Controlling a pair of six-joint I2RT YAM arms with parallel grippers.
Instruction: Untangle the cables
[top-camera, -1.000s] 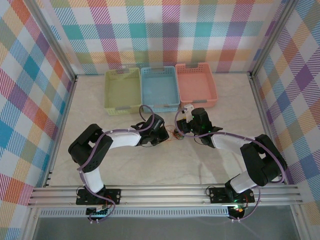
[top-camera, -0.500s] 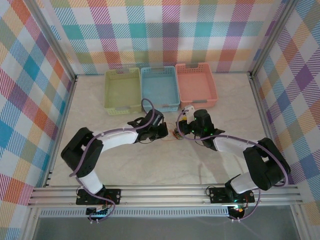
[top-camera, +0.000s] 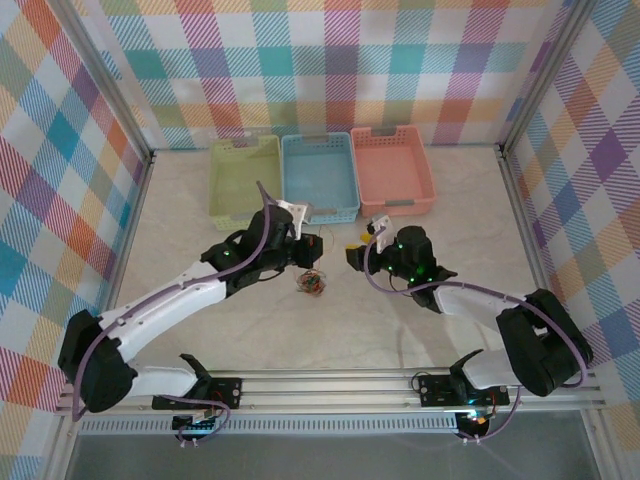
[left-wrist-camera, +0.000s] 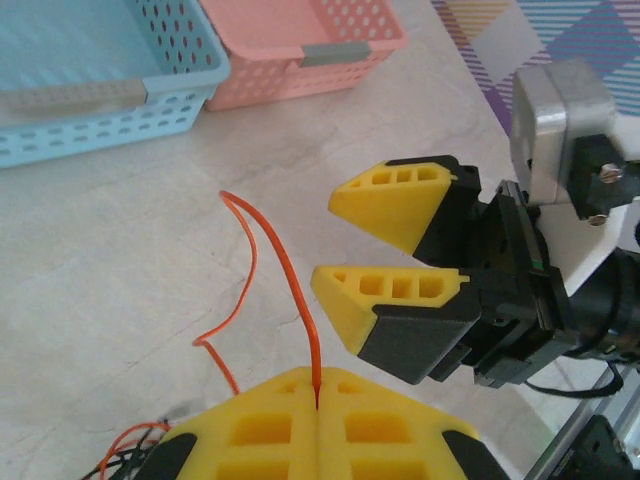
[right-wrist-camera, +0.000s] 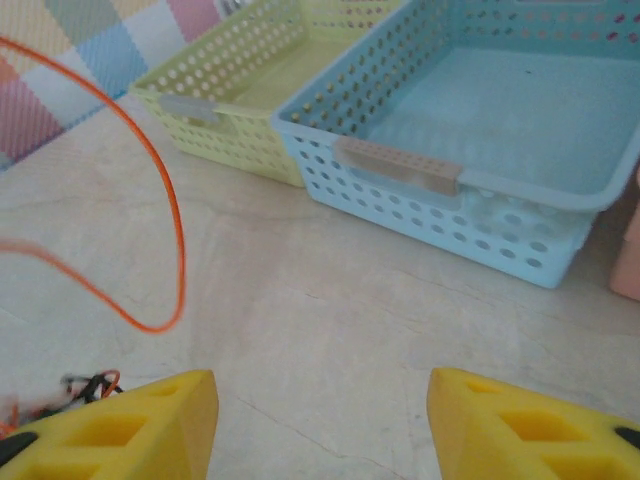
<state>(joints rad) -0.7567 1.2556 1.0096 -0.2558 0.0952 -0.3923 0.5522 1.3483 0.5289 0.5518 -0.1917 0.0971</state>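
**Desk:** What are the grippers doing?

**Operator:** On my left wrist feed, the left gripper (left-wrist-camera: 316, 395) has its yellow fingers pressed together, pinching a thin orange wire (left-wrist-camera: 300, 300). The wire rises from the pinch, loops over at the far end and comes back down through a kink toward the near left. The right gripper (right-wrist-camera: 320, 420) has its fingers spread with nothing between them. I also see it from the left wrist camera, just to the right of the wire and not touching it.

**Desk:** And the rest of the cables?

**Operator:** From above, a small clump of red, orange and dark wires (top-camera: 312, 283) lies on the beige marbled tabletop (top-camera: 400, 330). It sits just on the near side of the left gripper's fingers. The orange wire trails back toward it. I can't make out single strands inside the clump.

**Desk:** What's beyond them?

**Operator:** Three perforated plastic baskets stand in a row on the far side. The pale green basket (top-camera: 245, 143) is on the left, the light blue basket (top-camera: 318, 138) is in the middle and the salmon-pink basket (top-camera: 390, 133) is on the right. The clump is on the near side of the blue one and apart from it.
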